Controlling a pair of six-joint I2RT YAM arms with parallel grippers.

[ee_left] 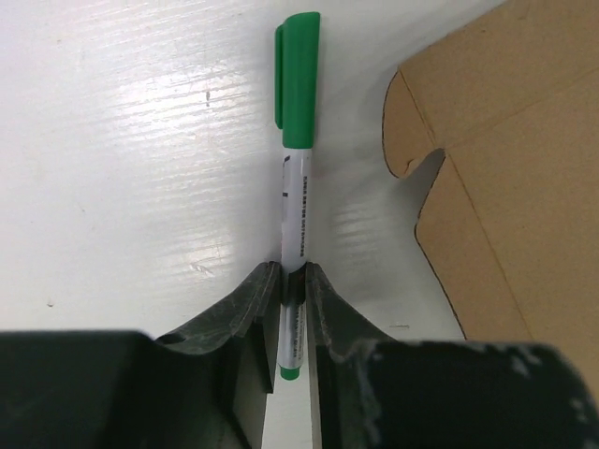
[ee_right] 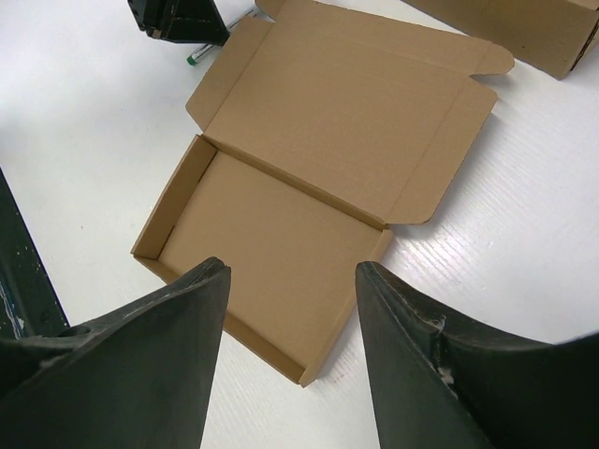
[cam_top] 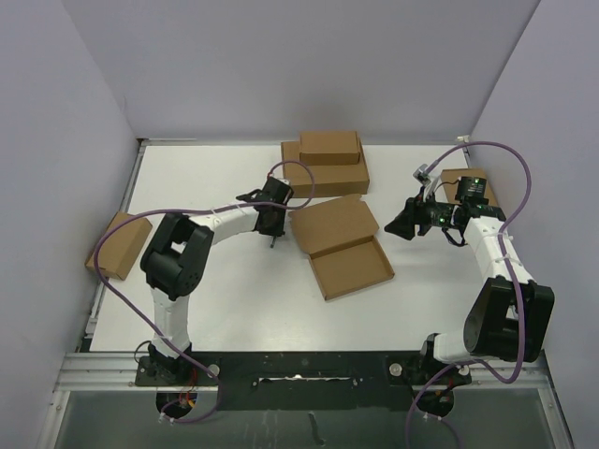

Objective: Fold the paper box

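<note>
Brown cardboard of the paper box [cam_top: 342, 248] lies near the middle of the table [cam_top: 243, 304]. It is open, with the tray part toward the near edge and the lid spread flat toward the far edge. The left end effector [cam_top: 272, 236] is just beside the left side of the lid. The right end effector [cam_top: 398, 224] stands apart from the box, on its right side. By the far edge, a wide box [cam_top: 323, 178] carries a smaller box [cam_top: 329, 146] on top. A left-edge box [cam_top: 119, 245] sits tilted at the left edge of the table. A right-edge box [cam_top: 459, 182] is partly hidden behind the right arm.

From the left wrist, the end effector is closed on a pen [ee_left: 298, 187] with a white barrel and a green cap. The fingers [ee_left: 257, 299] press the barrel from both sides near its tail end, and the cap points away from the wrist. A rounded flap of the paper box is to the right of the pen and does not touch it. I cannot tell whether the pen rests on the table.

From the right wrist, the two fingers [ee_right: 178, 318] stand wide apart with nothing between them, so this end effector is open. It hangs to the right of the box, clear of the tray. The tray walls stand up, and the lid lies flat with its side flaps unfolded. Past the far left corner of the lid, the green tail of the pen shows under the left end effector.
</note>
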